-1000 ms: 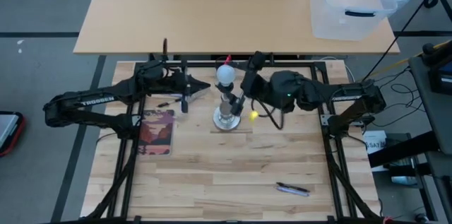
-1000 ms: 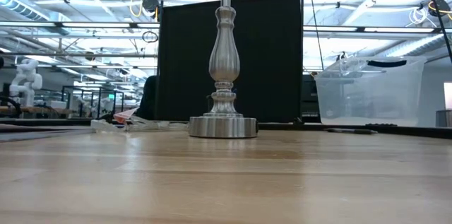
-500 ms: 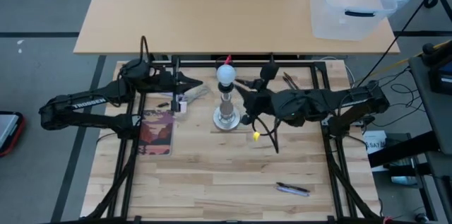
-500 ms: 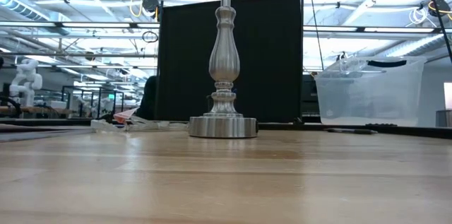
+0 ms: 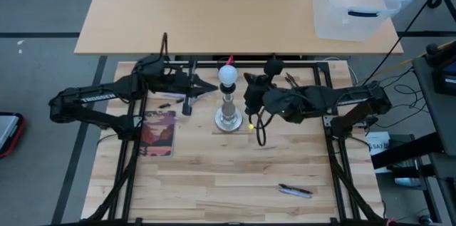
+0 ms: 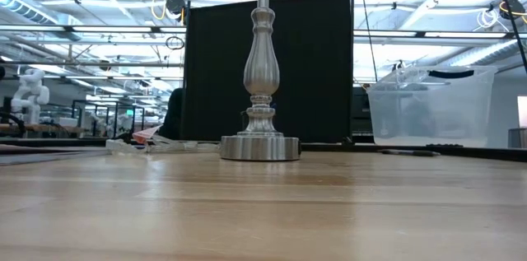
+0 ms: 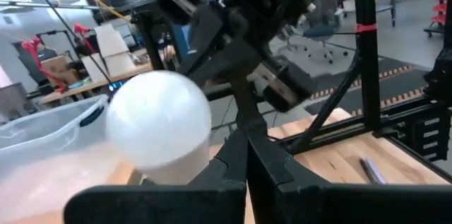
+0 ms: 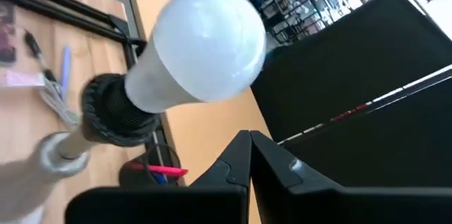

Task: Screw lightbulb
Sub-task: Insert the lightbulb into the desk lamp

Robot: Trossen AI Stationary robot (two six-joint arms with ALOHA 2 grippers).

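Observation:
The frosted white lightbulb (image 5: 227, 75) sits by its narrow end in the black socket (image 8: 113, 111) on top of the silvery stand (image 6: 261, 63). The stand's disc foot (image 5: 226, 121) rests on the wooden table. My left gripper (image 5: 208, 88) is shut and hovers just left of the globe at bulb height; the globe (image 7: 159, 125) shows beside its fingertips. My right gripper (image 5: 248, 92) is also shut and hovers just right of the bulb, pointing at it (image 8: 205, 44). Neither gripper touches the bulb.
A booklet (image 5: 158, 132) lies left of the stand, and small items (image 5: 182, 102) lie under my left arm. A pen (image 5: 295, 191) lies near the front right. A clear plastic bin (image 5: 353, 1) stands on the far table. The black frame rail (image 5: 214, 62) runs behind the stand.
My right gripper has shut from wide open. It rolled at the wrist and left the bulb, swinging out to the right and coming back beside the bulb. My left gripper has risen out of the low view and stays shut. The bulb and the stand have not moved.

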